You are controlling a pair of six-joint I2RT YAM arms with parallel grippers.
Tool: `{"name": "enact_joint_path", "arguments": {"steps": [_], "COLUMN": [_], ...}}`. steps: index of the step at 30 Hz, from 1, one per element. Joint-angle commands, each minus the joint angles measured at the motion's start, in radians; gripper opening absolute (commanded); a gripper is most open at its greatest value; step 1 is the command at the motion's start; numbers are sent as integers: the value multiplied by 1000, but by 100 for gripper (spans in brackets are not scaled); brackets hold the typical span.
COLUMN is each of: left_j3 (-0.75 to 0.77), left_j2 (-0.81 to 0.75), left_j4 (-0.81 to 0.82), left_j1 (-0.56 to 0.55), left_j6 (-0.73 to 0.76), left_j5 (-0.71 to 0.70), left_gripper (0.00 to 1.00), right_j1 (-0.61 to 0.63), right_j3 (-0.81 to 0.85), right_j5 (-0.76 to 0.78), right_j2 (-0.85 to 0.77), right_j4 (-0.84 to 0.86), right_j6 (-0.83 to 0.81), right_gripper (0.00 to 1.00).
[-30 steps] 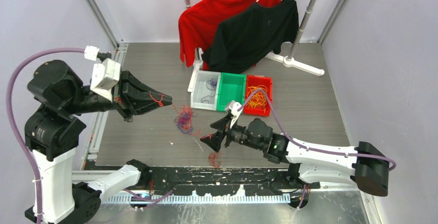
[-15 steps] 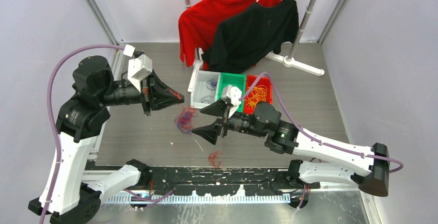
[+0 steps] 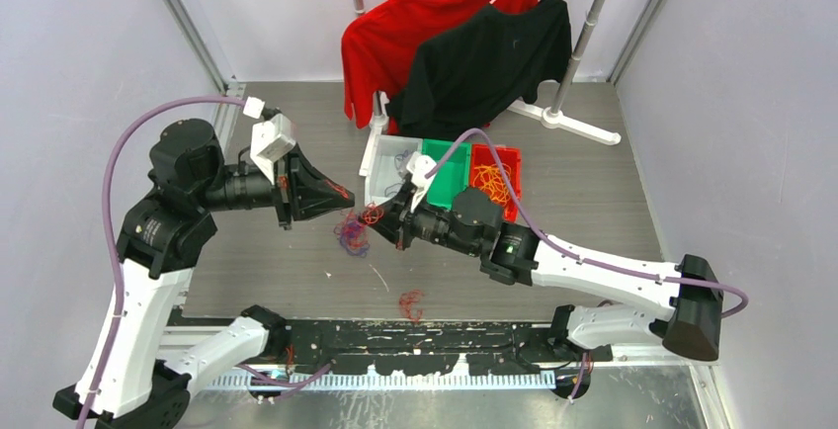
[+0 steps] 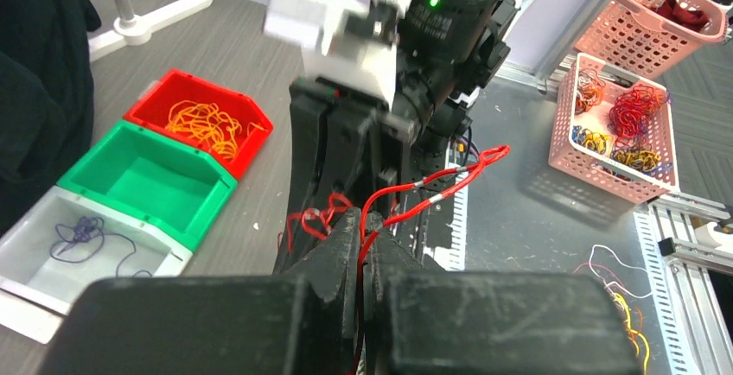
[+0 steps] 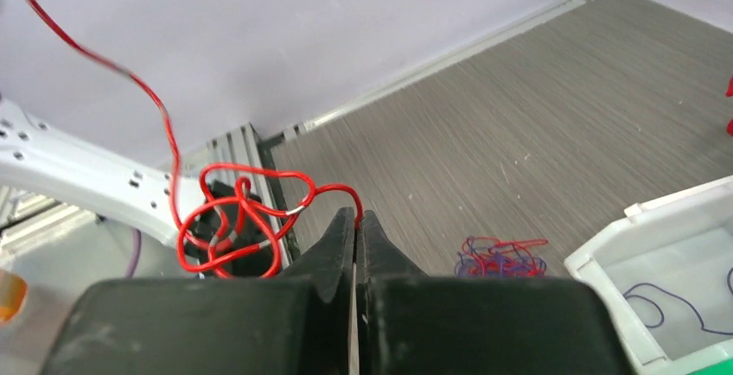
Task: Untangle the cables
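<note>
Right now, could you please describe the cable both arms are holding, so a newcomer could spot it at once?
Just in front of the white bin, the left end effector and right end effector meet above the table. Both pinch the red cable, looped between them; the purple-and-red tangle below lies loose.

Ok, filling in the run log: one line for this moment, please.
left fingers shut on red cable | right fingers shut on same red cable | its knotted loops in air between them | purple tangle on table, untouched
</note>
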Motion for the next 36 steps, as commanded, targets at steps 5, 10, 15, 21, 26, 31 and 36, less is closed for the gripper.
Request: {"name": "enact_joint_path", "arguments": {"steps": [5, 10, 15, 21, 26, 31, 36], "left_j3": [-151, -136, -79, -47, -65, -88, -115], "left_j2": [-21, 59, 110, 110, 99, 81, 62], "left_j4": [67, -87, -268, -419, -415, -416, -403], "left_j1": [-5, -47, -62, -62, -62, -62, -62], "left_j6": [15, 120, 239, 415, 480, 509, 507], "left_j5": [-102, -213, -232, -270, -420, -495, -569], "left_gripper": [24, 95, 100, 99, 99, 100, 100], "right_j1": [-82, -221, -335, -425, -459, -474, -488], "right_j3": [-76, -121, -52, 89, 143, 206, 247], "right_j5": [38, -14, 32, 230, 340, 402, 459], "right_j2": [-100, -129, -150, -124, -59, 59, 164], "right_j4": [228, 218, -68, -469, -555, -590, -577], "right_j6": [284, 444, 419, 192, 82, 38, -1], "right_gripper": [1, 1, 1, 1, 1, 1, 1]}}
